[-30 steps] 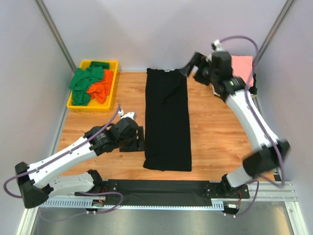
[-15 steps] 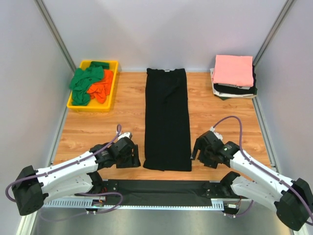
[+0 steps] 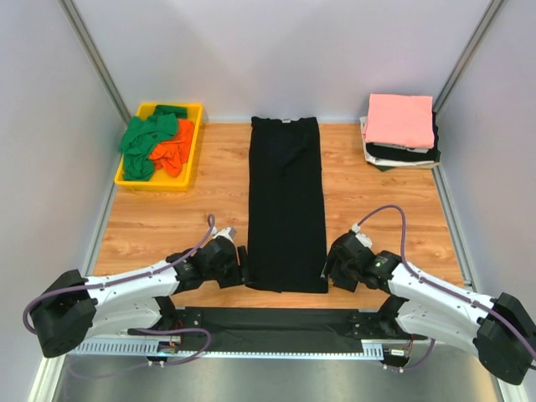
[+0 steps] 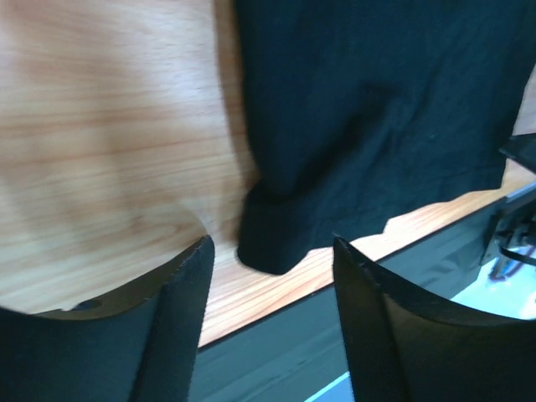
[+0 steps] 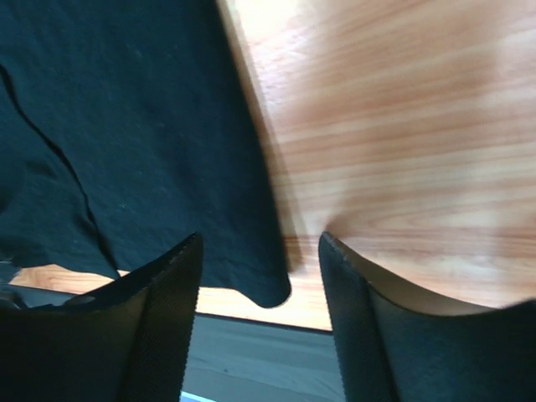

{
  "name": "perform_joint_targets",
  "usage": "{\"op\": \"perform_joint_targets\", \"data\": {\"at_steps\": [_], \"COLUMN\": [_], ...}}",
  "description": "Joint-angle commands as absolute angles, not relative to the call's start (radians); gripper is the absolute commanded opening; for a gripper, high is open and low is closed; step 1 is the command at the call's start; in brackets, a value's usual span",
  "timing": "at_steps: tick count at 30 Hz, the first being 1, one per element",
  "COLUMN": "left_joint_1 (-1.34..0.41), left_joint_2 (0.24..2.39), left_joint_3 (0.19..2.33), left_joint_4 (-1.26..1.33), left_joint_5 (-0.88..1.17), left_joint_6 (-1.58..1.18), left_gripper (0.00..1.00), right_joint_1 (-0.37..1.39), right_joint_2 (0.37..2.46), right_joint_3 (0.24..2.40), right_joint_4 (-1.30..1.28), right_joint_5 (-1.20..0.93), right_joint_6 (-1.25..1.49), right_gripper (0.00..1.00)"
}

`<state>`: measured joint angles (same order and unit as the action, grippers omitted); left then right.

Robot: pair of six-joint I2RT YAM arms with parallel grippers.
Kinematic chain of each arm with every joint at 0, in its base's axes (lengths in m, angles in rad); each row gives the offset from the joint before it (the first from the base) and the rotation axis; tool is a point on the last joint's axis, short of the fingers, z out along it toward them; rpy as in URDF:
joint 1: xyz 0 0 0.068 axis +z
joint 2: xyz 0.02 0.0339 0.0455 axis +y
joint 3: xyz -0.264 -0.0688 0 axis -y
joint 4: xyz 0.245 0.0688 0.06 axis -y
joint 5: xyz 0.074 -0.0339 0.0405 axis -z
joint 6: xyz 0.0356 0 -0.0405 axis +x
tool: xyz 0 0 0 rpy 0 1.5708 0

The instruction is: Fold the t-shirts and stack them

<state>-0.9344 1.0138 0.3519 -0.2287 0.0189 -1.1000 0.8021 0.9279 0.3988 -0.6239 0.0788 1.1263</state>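
A black t-shirt [image 3: 286, 201], folded into a long narrow strip, lies down the middle of the table. My left gripper [image 3: 241, 268] is open at its near left corner [image 4: 268, 247], the corner just ahead of the fingers. My right gripper [image 3: 325, 270] is open at its near right corner [image 5: 268, 280], which also lies ahead of the fingers. A folded stack with a pink t-shirt [image 3: 399, 120] on top of white and black ones sits at the back right. Green [image 3: 144, 138] and orange [image 3: 176, 146] t-shirts lie crumpled in a tray.
The yellow plastic tray [image 3: 189, 172] stands at the back left. A black mat [image 3: 276, 327] runs along the near table edge between the arm bases. Grey walls close in the left, back and right sides.
My right arm swung from above the black shirt's far right corner down to the shirt's near right corner. My left gripper moved nearer and right, to the near left corner.
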Motion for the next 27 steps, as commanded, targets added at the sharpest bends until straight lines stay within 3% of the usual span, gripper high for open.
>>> {"op": "perform_joint_targets", "data": {"at_steps": [1,9,11,12,14,16,27], "left_joint_1": [-0.936,-0.962,-0.962,-0.962,-0.965,-0.979,-1.057], "left_joint_2": [1.072,1.081,1.081,1.084,1.086,1.086,0.919], "left_joint_3": [0.321,0.31,0.31,0.311,0.325,0.351,0.555], "left_joint_4": [-0.17,-0.172,-0.178,-0.176,-0.179,-0.201,-0.647], "left_joint_5": [0.037,0.015,0.008,0.011,0.021,0.021,-0.11], "left_joint_6": [-1.121,-1.17,-1.175,-1.174,-1.17,-1.173,-1.21], "left_gripper": [0.65,0.42,0.26,0.1,0.0,0.0,0.0], "right_joint_1": [0.808,0.813,0.819,0.822,0.827,0.834,0.879], "right_joint_2": [0.962,0.939,0.927,0.92,0.907,0.882,0.693], "right_joint_3": [0.35,0.322,0.313,0.308,0.304,0.298,0.469], "right_joint_4": [-0.577,-0.568,-0.566,-0.563,-0.56,-0.557,-0.836], "right_joint_5": [0.097,0.077,0.071,0.068,0.066,0.071,0.17], "right_joint_6": [1.15,1.157,1.16,1.161,1.166,1.177,1.186], "right_gripper": [0.59,0.36,0.27,0.23,0.11,0.0,0.0]}}
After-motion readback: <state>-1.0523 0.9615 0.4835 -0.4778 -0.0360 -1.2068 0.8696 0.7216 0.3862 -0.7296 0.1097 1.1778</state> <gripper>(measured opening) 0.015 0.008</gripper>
